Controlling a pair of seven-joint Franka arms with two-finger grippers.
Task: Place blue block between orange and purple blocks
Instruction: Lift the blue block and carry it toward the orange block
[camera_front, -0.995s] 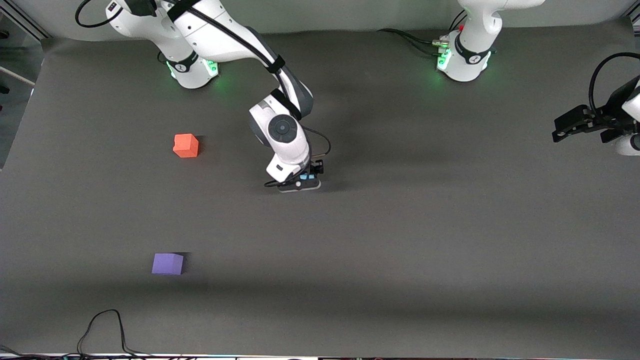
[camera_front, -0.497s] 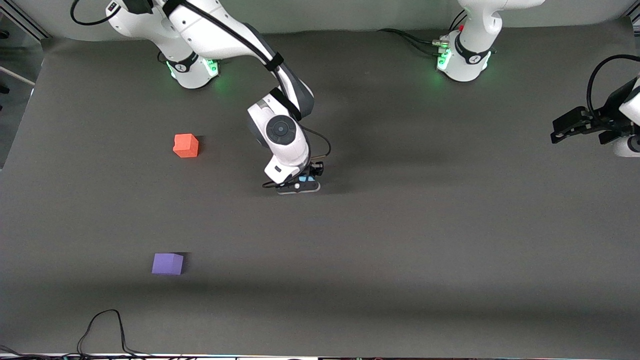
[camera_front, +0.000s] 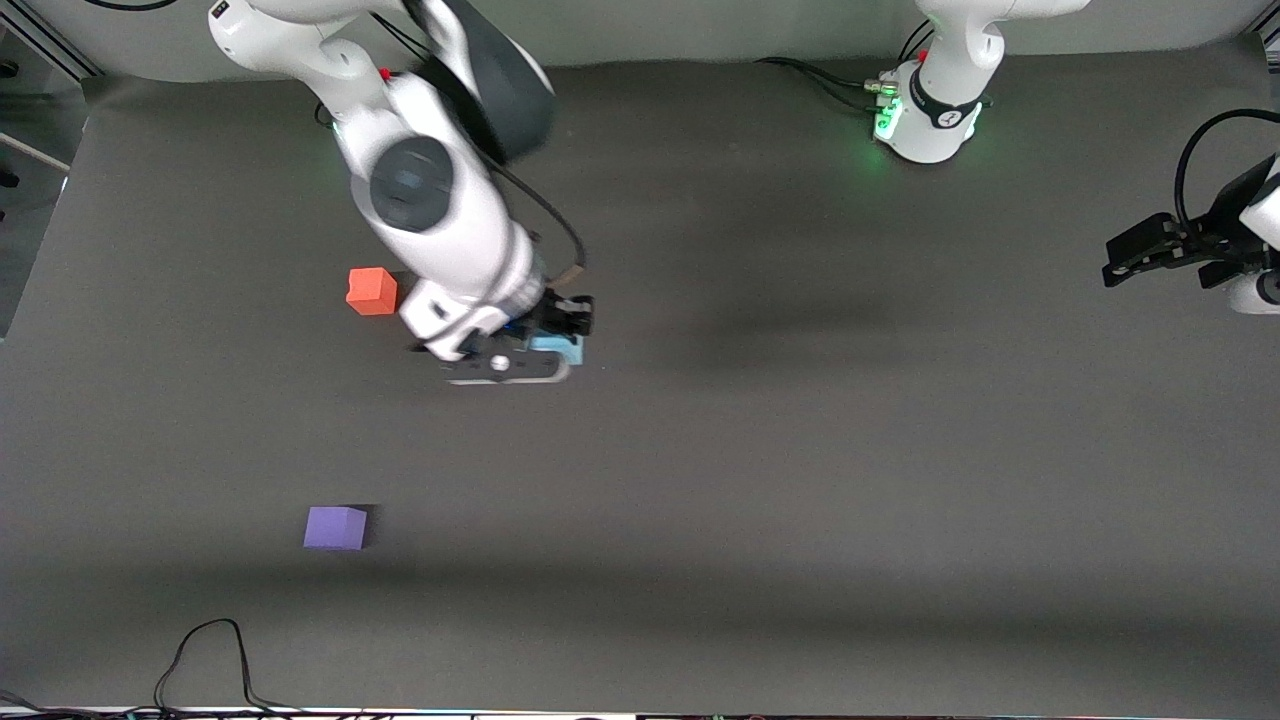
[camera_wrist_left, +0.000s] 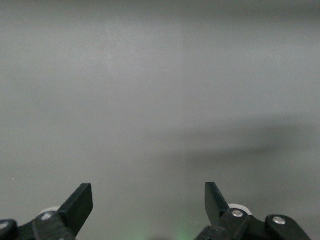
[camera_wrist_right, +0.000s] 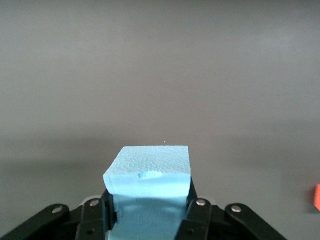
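right gripper (camera_front: 555, 335) now lifts your clamped blue block (camera_front: 556, 349) toward the orange block (camera_front: 371, 291) | purple block (camera_front: 335, 527) untouched | left gripper (camera_front: 1150, 255) waits, wide

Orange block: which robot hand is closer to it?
Right. The right gripper, shut on the blue block, is up beside the orange block. The left gripper waits open at the left arm's table end.

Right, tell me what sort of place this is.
Most likely a robotics lab bench for manipulation trials: a dark mat table, three small foam cubes, the orange block, purple block and blue block, and loose cables at the table's near edge.
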